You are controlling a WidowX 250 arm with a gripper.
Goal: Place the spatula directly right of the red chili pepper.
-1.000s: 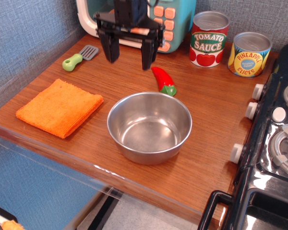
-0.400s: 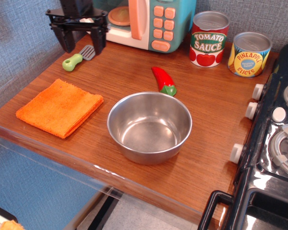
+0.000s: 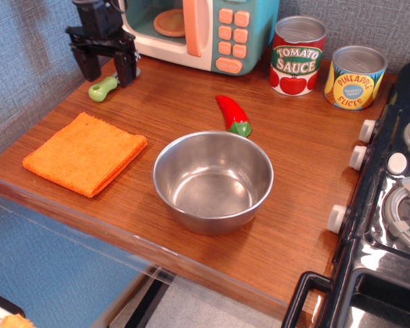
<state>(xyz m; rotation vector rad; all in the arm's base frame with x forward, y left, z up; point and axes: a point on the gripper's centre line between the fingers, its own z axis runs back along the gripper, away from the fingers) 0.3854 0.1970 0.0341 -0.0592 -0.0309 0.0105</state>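
Note:
The spatula [image 3: 102, 89] lies at the back left of the wooden counter; only its light-green handle shows, and its grey blade is hidden behind my gripper. My gripper [image 3: 109, 70] hangs open just above the blade end, its two black fingers [image 3: 128, 68] pointing down on either side. The red chili pepper [image 3: 232, 115], with its green stem cap toward the front, lies in the middle of the counter, just behind the steel bowl and well to the right of the spatula.
A steel bowl [image 3: 213, 180] stands in front of the chili. An orange cloth [image 3: 86, 152] lies front left. A toy microwave [image 3: 198, 31], a tomato sauce can [image 3: 298, 56] and a pineapple can [image 3: 356, 77] line the back. A toy stove [image 3: 396, 198] borders the right.
My gripper moved from above the counter's back middle leftward to the spatula, then lowered over its blade, which it now hides. The spatula and chili have not moved.

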